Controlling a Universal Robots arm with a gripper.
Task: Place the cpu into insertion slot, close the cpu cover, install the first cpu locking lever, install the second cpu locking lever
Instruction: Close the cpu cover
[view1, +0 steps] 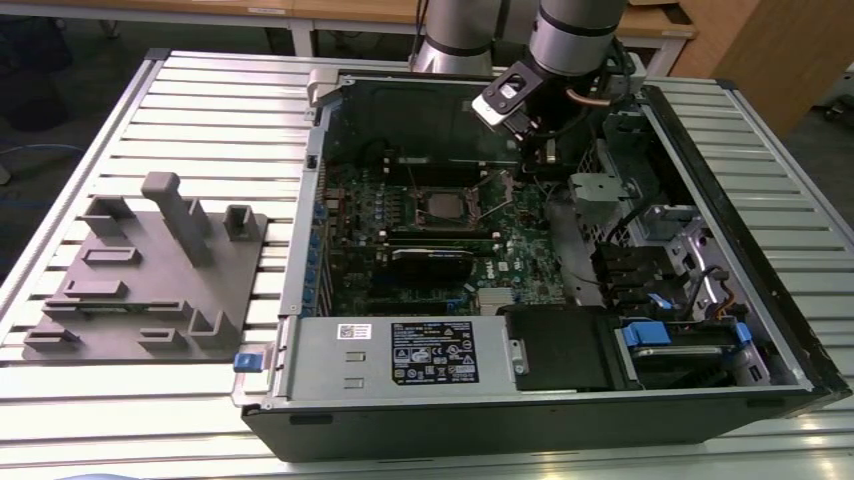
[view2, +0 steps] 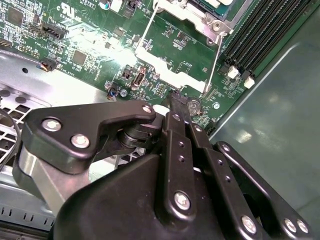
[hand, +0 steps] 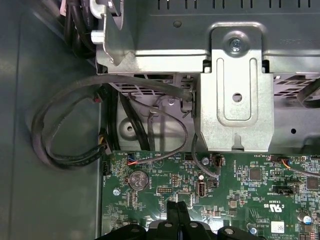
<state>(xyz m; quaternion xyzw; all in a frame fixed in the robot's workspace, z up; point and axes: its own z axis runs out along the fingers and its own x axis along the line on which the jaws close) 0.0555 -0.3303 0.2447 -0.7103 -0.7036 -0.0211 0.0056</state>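
Silver-topped cpu (view1: 442, 207) lies flat in the insertion slot (view1: 449, 229), mid-motherboard (view1: 527, 250), inside the open computer case (view1: 534, 425) on the slatted desk (view1: 214, 110); grey fixture tray (view1: 147, 290) sits well apart, on the exterior view's left.

Cpu cover (view2: 197, 14), a thin silvery frame, appears folded down over the chip in the second wrist view; cannot confirm it is fully seated.

One locking lever (view2: 144, 31) runs along one side of the socket; the other locking lever (view2: 216, 62) runs along the opposite side; both look unlatched, by judgement only.

Claw (view2: 177, 102) hangs low over the board just beside the socket, near the hooked end of the other locking lever and a coin cell battery (hand: 138, 180); its fingers are pressed together or nearly so, with nothing seen between them; whether the tip touches the wire, cannot tell.

Handling, judged:
- Chip: light, rigid, fragile, slick on top; hold by its edges only.
- Cover: thin sheet, easily bent; press at the free edge opposite the hinge.
- Levers: stiff, springy wire; take at the hooked end; expect spring-back.
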